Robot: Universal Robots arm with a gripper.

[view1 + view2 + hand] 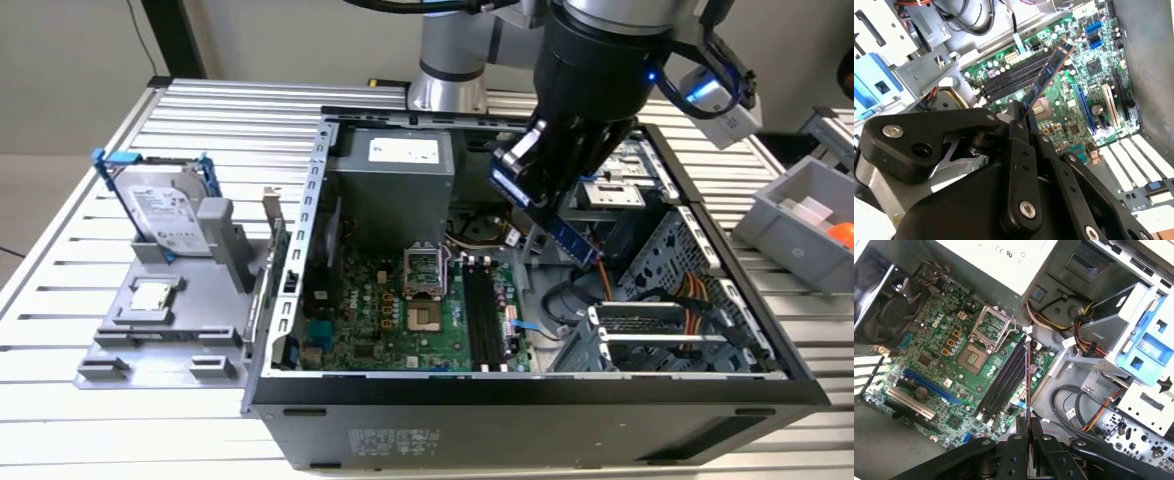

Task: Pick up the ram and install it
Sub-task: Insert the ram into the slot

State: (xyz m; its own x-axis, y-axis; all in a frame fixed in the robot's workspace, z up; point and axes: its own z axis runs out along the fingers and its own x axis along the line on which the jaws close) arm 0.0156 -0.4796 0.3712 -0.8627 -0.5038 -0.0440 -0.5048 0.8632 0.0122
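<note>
- Exterior view: the arm (pixel 587 60) stands steeply over the open case (pixel 534 395). The gripper (pixel 541 190) is clamped on the ram (pixel 577 245), which slants in the air above the slots (pixel 483 320), apart from them.
- Second wrist view: the fingers (pixel 1016 150) pinch the ram (pixel 1048 70) near its middle. One end juts free over the motherboard (pixel 1079 75).
- First wrist view: the ram (pixel 1028 385) is seen edge-on as a thin line running out from the gripper (pixel 1029 437), roughly along the slots (pixel 1001 382).
- Handling, as I judge it: the ram looks light, stiff, thin and brittle. It is best held by its short end and bare edges, clear of chips and contacts. Pinched near its middle, it could twist.
</note>
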